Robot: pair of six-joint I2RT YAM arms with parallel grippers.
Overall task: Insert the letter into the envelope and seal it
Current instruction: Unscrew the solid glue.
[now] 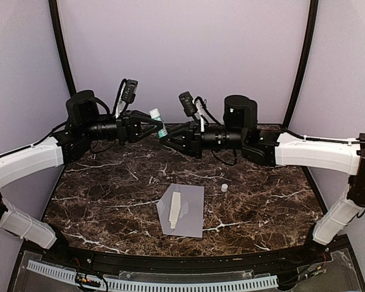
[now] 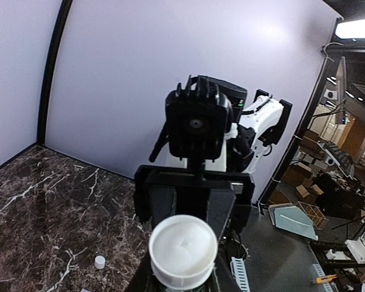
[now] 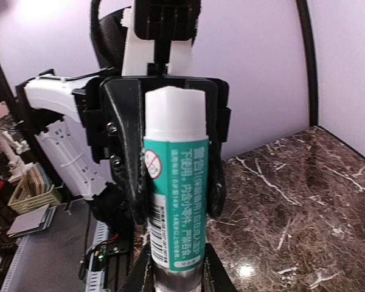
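Lying flat near the front centre of the dark marbled worktop (image 1: 103, 194): the envelope (image 1: 193, 214), pale grey-lavender, slightly askew, with its flap (image 1: 163, 206) opened out to the left. The letter (image 1: 175, 210), a narrow white folded strip, rests on its left half and is not inside.

A small white cap (image 1: 224, 188) stands on the worktop just beyond the envelope's far right corner, apart from it.

A glue stick (image 1: 160, 126) with a teal label and white upper end is held in the air well behind the envelope, between the two arms. The right claw (image 1: 169, 137) is clamped on the stick's lower end. The left claw (image 1: 149, 125) has a finger (image 3: 129, 158) close on each side of the teal-labelled middle, but I cannot tell whether it is gripping.

The backdrop is a plain lavender wall (image 1: 182, 48).
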